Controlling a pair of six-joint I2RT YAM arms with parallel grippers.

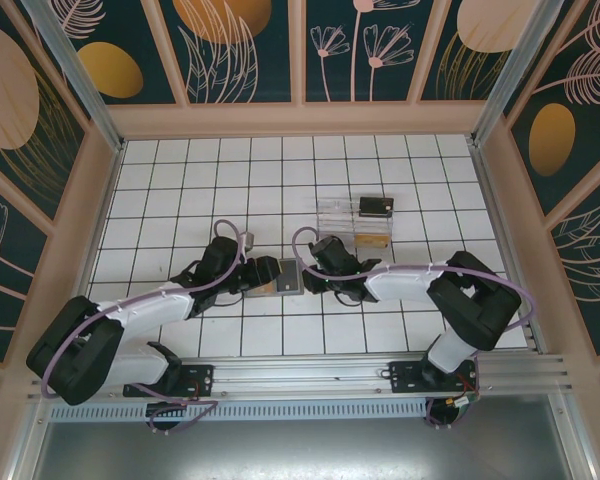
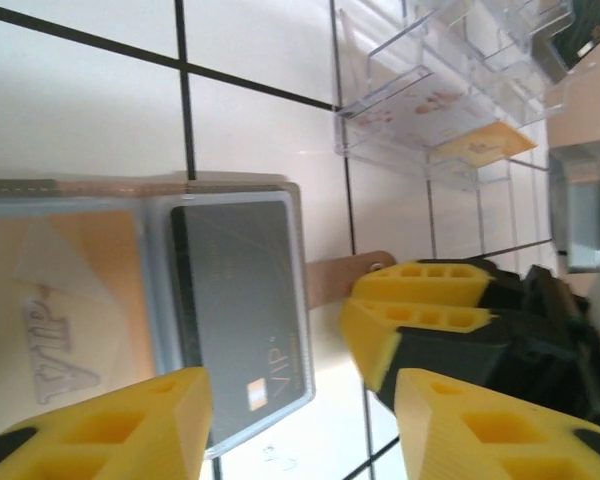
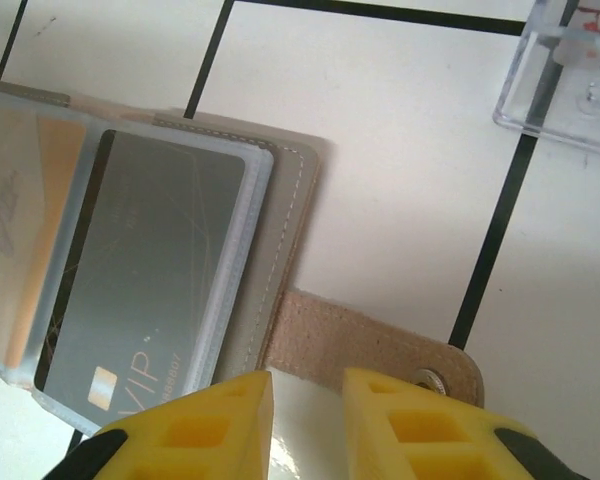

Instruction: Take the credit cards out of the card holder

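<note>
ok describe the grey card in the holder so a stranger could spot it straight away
On the white tiled table, near the clear tray, the card holder lies open. The grey card sits in the panel beside the tan strap tab. Both cards say VIP, but this one is dark grey and its neighbour orange.

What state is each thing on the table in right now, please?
Holder: open, flat on the tiles.
Strap: unsnapped, lying flat.
Grey card: in its sleeve.
Gold card: in its sleeve.
Tray: holds cards.
Left pincer: open, by the holder.
Right pincer: nearly shut at the strap; grip unclear.
</note>
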